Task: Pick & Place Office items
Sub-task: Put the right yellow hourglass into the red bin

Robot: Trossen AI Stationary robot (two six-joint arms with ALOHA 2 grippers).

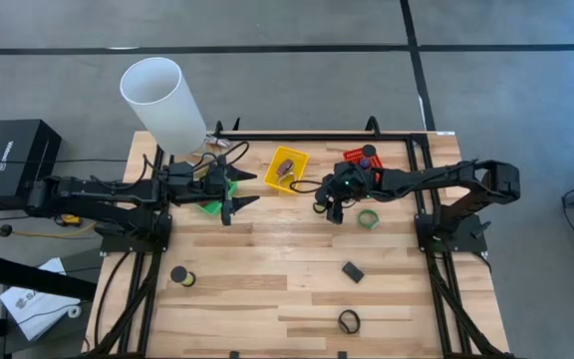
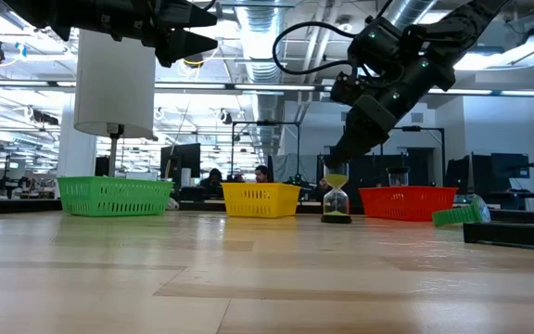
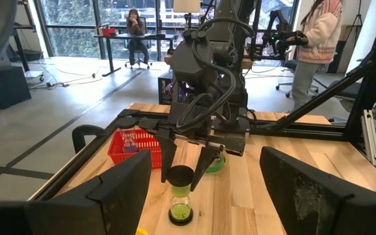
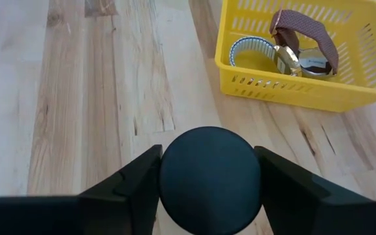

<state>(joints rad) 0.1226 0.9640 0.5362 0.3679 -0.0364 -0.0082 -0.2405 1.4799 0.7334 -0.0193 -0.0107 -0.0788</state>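
Black-capped hourglass [image 3: 180, 194] upright, axis vert., between right end effector [image 3: 184, 171] fingers, grip unclear.

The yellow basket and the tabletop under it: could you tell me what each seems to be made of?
The yellow basket looks like moulded plastic: glossy, uniform colour, with slotted lattice walls. The tabletop appears to be wood, probably jointed planks with a smooth, light finish, judging by the grain lines and board seams.

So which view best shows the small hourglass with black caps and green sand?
The left wrist view: the hourglass stands upright between the right gripper's open fingers. The low view shows its silhouette far off; the right wrist view only its black top cap; the high view hides it under the gripper.
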